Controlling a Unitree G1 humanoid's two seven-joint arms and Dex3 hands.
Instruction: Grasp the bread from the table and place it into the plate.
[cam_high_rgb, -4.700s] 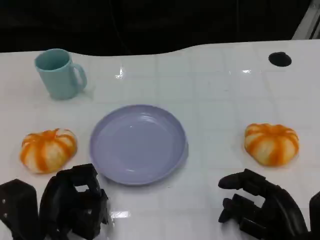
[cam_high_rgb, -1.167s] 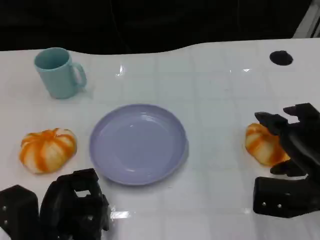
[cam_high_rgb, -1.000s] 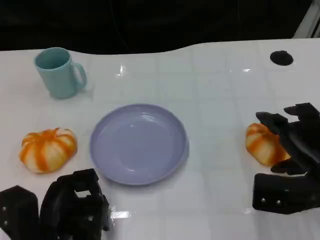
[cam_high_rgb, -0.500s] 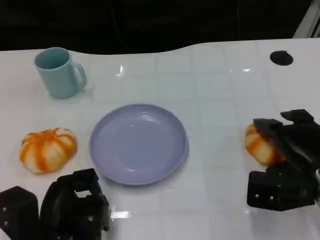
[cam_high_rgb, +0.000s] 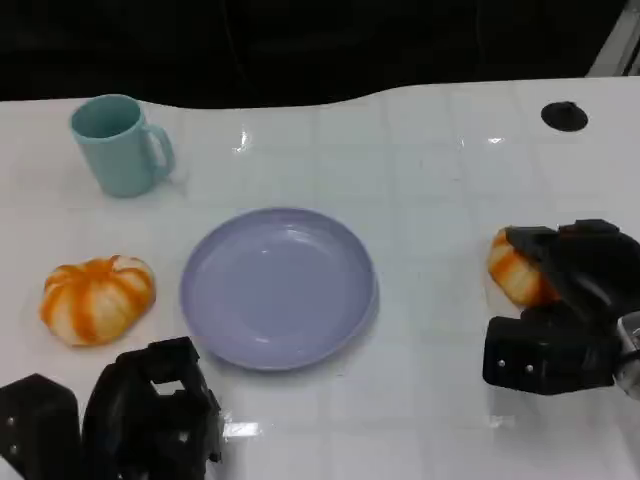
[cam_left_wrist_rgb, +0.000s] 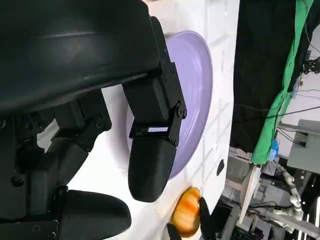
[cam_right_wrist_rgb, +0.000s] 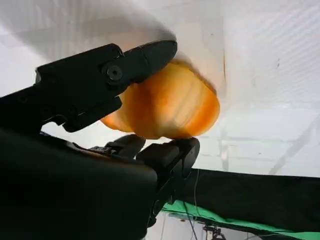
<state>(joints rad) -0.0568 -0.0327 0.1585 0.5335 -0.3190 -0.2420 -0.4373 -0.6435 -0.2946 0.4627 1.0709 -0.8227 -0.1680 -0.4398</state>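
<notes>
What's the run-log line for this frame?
phase: grasp | right hand: fingers around right bread, on table | left hand: idle | plate: empty | left bread: untouched

The table (cam_high_rgb: 430, 180) is glossy white, catching glints of light. The lavender plate (cam_high_rgb: 277, 288) looks like smooth plastic with a soft sheen. The bread (cam_right_wrist_rgb: 167, 102) at 3 o'clock has a smooth, orange-streaked crust. The teal mug (cam_high_rgb: 118, 146) appears matt.

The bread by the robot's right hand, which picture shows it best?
The right wrist view: the bread looms large between the right hand's fingers. In the head view that hand hides most of it. The left wrist view shows it small and far.
</notes>
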